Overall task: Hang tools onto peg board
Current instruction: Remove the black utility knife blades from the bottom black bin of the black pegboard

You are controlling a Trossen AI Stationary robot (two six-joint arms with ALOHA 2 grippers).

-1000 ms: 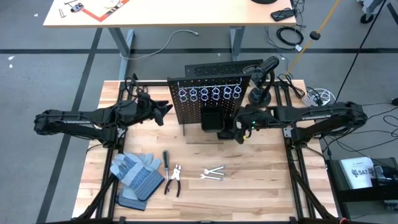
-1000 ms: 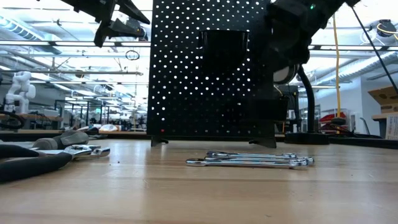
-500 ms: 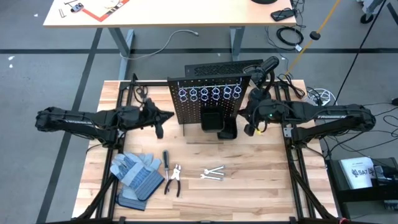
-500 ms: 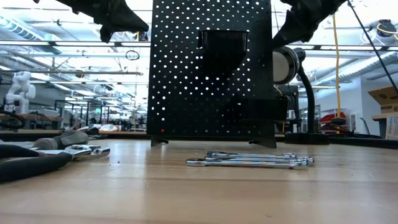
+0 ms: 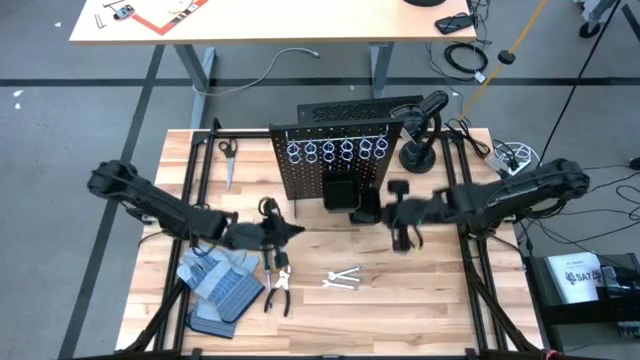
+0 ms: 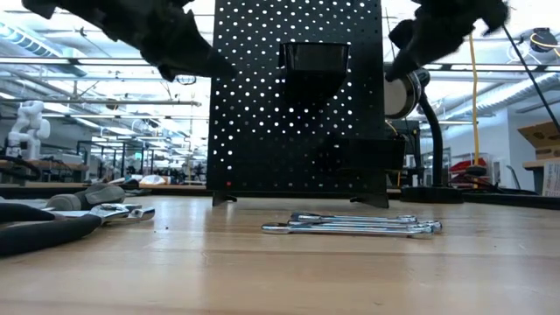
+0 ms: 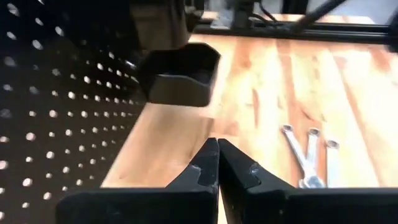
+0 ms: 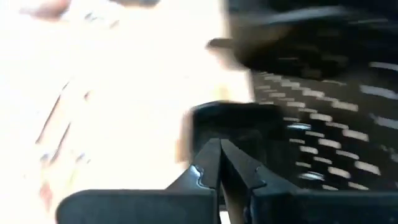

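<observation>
The black peg board (image 5: pixel 335 165) stands upright at the table's far middle, with silver rings (image 5: pixel 337 150) along its top and black bins (image 5: pixel 340 193) on its front. Silver wrenches (image 5: pixel 343 279), dark-handled pliers (image 5: pixel 280 292) and a thin screwdriver (image 5: pixel 268 262) lie flat on the wood in front of it. My left gripper (image 5: pixel 296 230) hovers shut above the table, left of the bins and near the screwdriver. It shows shut in its wrist view (image 7: pixel 217 158). My right gripper (image 5: pixel 393 215) hovers shut just right of the bins, and is blurred in its wrist view (image 8: pixel 219 160).
Grey-and-blue work gloves (image 5: pixel 215 282) lie at the near left beside the pliers. A small grey metal tool (image 5: pixel 227 152) lies at the far left of the board. A black lamp-like stand (image 5: pixel 418 150) stands right of the board. Bare wood lies at the near right.
My left gripper has shut and swung from the board's left side toward the near edge and the right, ending in front of the board. My right gripper has drawn back from the bins toward the right, then come a little toward the near edge. No tool has moved.
</observation>
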